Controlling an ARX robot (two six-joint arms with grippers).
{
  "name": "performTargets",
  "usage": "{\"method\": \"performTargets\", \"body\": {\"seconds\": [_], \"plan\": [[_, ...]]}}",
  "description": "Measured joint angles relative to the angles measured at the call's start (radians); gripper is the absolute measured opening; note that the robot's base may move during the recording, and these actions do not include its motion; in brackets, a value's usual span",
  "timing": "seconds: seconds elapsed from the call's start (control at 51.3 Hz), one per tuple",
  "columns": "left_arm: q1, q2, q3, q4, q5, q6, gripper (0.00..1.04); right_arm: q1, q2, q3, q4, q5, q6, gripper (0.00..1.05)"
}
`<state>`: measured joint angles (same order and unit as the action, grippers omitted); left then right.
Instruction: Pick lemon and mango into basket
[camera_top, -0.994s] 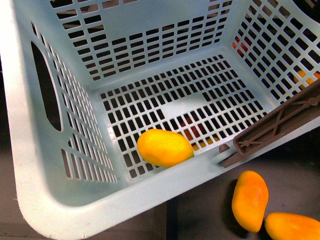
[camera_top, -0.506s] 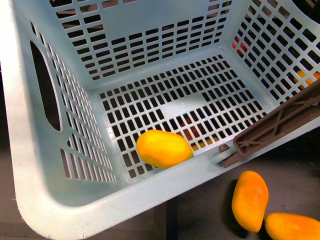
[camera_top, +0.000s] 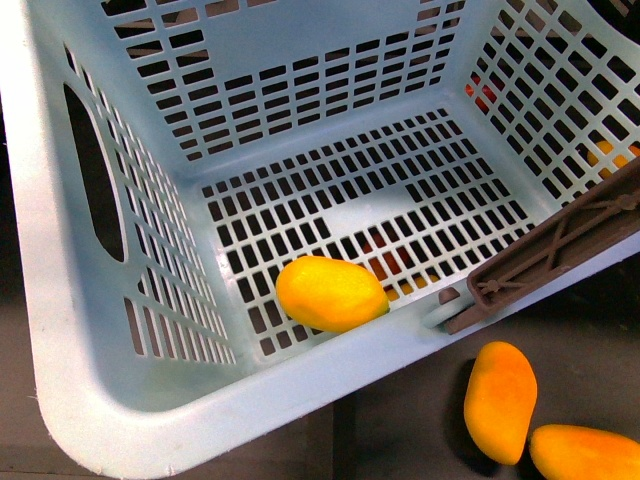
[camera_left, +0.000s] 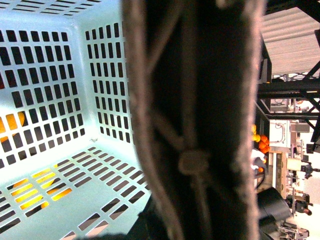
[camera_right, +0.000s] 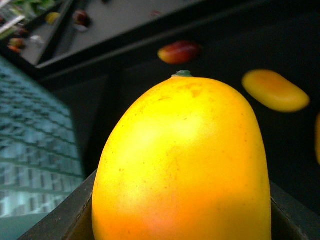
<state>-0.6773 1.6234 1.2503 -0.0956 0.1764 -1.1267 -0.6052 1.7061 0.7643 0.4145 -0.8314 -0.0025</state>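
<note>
The light aqua basket (camera_top: 60, 330) fills the front view, tilted. The lemon (camera_top: 331, 293), yellow-orange and egg-shaped, lies on its slotted floor against the near wall. The brown swing handle (camera_top: 560, 250) rests along the right rim. In the left wrist view my left gripper (camera_left: 195, 225) is shut on the basket handle (camera_left: 195, 100), which fills the frame, blurred. In the right wrist view my right gripper (camera_right: 182, 220) is shut on a yellow-orange mango (camera_right: 182, 160), held beside the basket wall (camera_right: 30, 150). Neither gripper shows in the front view.
Two orange-yellow mangoes (camera_top: 500, 400) (camera_top: 585, 452) lie on the dark surface just outside the basket's near right corner. The right wrist view shows a red-blushed mango (camera_right: 179, 51) and a yellow mango (camera_right: 275, 90) further off. Red and orange fruit (camera_top: 482, 95) show through the basket's right wall.
The basket has swayed very slightly. The lemon inside it and the two mangoes outside it keep their places.
</note>
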Motion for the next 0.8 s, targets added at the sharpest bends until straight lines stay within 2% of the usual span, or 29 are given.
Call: {"method": "performTargets", "body": {"seconds": [0.175, 0.312, 0.409, 0.526, 0.643, 0.799], "plan": [[0.0, 0.0, 0.0, 0.0, 0.0, 0.0, 0.04, 0.082, -0.173, -0.04, 0.028, -0.017, 0.086, 0.65], [0.0, 0.0, 0.0, 0.0, 0.0, 0.0, 0.04, 0.171, -0.26, -0.06, 0.037, 0.021, 0.136, 0.65], [0.0, 0.0, 0.0, 0.0, 0.001, 0.0, 0.04, 0.251, -0.314, -0.076, 0.043, 0.072, 0.171, 0.65], [0.0, 0.0, 0.0, 0.0, 0.0, 0.0, 0.04, 0.401, -0.378, -0.088, 0.07, 0.139, 0.222, 0.65], [0.0, 0.0, 0.0, 0.0, 0.0, 0.0, 0.04, 0.56, -0.388, -0.079, 0.07, 0.247, 0.238, 0.65], [0.0, 0.0, 0.0, 0.0, 0.0, 0.0, 0.04, 0.669, -0.354, -0.055, 0.064, 0.344, 0.228, 0.65]]}}
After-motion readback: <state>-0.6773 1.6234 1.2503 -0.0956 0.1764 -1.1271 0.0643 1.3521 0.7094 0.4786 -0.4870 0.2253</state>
